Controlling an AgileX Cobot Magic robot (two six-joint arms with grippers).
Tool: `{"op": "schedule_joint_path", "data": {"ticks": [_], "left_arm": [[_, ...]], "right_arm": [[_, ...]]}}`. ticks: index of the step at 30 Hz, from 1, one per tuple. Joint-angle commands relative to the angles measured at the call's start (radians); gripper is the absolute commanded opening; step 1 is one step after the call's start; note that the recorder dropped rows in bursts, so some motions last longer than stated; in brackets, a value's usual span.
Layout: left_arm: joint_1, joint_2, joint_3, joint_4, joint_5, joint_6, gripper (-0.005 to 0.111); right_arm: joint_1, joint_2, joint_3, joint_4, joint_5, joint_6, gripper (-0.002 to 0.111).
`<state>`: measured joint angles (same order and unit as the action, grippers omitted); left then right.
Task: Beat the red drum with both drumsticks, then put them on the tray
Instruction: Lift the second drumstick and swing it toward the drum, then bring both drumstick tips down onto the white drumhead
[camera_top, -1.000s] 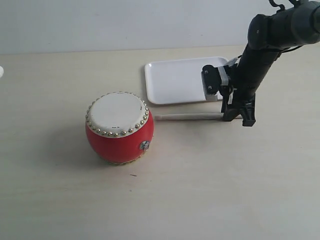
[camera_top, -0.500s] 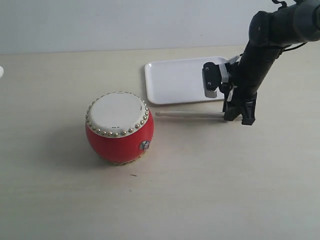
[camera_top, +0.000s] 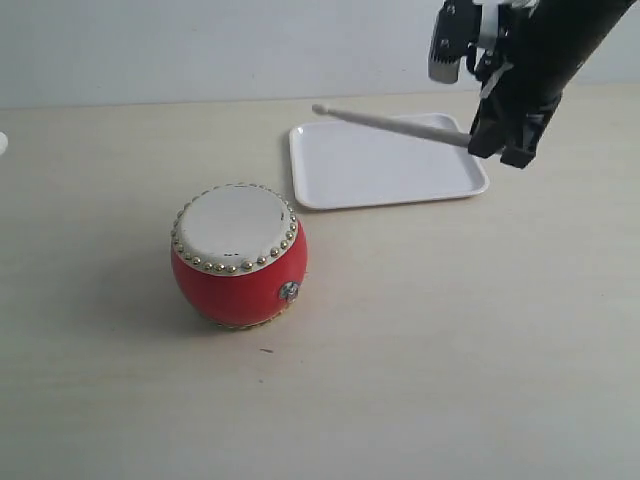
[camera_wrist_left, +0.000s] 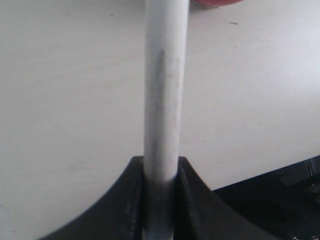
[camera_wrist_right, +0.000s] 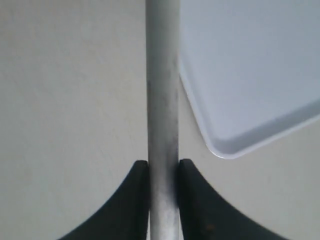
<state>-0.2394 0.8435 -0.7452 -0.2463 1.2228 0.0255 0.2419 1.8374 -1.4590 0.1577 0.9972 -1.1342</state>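
On the pale table (camera_top: 450, 330), the red drum (camera_top: 238, 255) sits centre-left and the white tray (camera_top: 350, 170) upper right. The right tool (camera_top: 497, 148) clenches the right drumstick (camera_top: 395, 124) above the tray; the left tool (camera_wrist_left: 161, 172) clenches the left drumstick (camera_wrist_left: 162, 90). Held near its end, the right drumstick might pivot on striking.

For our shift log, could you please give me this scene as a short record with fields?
drum: red drum upright on the table, skin up, nothing touching it
tray: white tray behind and to the right of the drum, no stick on it yet
right gripper: right gripper shut on a drumstick, held in the air, seen across the tray
left gripper: left gripper shut on the other drumstick; outside the exterior view
stage: both sticks gripped, neither on the tray
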Motion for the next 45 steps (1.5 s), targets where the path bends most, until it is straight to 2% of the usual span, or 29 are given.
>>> {"op": "schedule_joint_path", "data": {"ticks": [1, 7, 15, 19, 24, 32, 36, 37, 41, 45], "left_arm": [[0.001, -0.006, 0.006, -0.005, -0.002, -0.004, 0.0], [0.001, -0.006, 0.006, 0.004, -0.002, -0.004, 0.0], [0.001, 0.022, 0.006, 0.002, -0.002, 0.061, 0.0], [0.001, 0.094, -0.014, 0.002, -0.002, 0.069, 0.0], [0.001, 0.198, -0.087, 0.004, -0.002, 0.089, 0.0], [-0.005, 0.269, -0.147, -0.001, -0.002, 0.184, 0.0], [-0.007, 0.312, -0.147, -0.057, -0.002, 0.242, 0.0], [-0.02, 0.331, -0.147, -0.105, -0.002, 0.291, 0.0], [-0.089, 0.385, -0.102, -0.107, -0.027, 0.294, 0.0], [-0.123, 0.435, -0.06, -0.105, -0.065, 0.288, 0.0]], "right_arm": [[-0.003, -0.12, -0.005, 0.027, 0.062, 0.156, 0.0], [-0.003, -0.231, -0.005, 0.207, 0.224, 0.381, 0.0], [0.002, -0.285, 0.062, 0.433, 0.224, 0.536, 0.0], [0.002, -0.329, 0.132, 0.417, 0.224, 0.634, 0.0], [0.002, -0.449, 0.209, 0.311, 0.224, 0.737, 0.0], [0.002, -0.617, 0.357, 0.435, 0.224, 0.812, 0.0], [0.002, -0.671, 0.52, 0.454, 0.224, 0.792, 0.0], [0.002, -0.673, 0.576, 0.472, 0.224, 0.775, 0.0], [0.002, -0.673, 0.687, 0.538, 0.224, 0.734, 0.0], [0.002, -0.669, 0.703, 0.618, 0.216, 0.696, 0.0]]}}
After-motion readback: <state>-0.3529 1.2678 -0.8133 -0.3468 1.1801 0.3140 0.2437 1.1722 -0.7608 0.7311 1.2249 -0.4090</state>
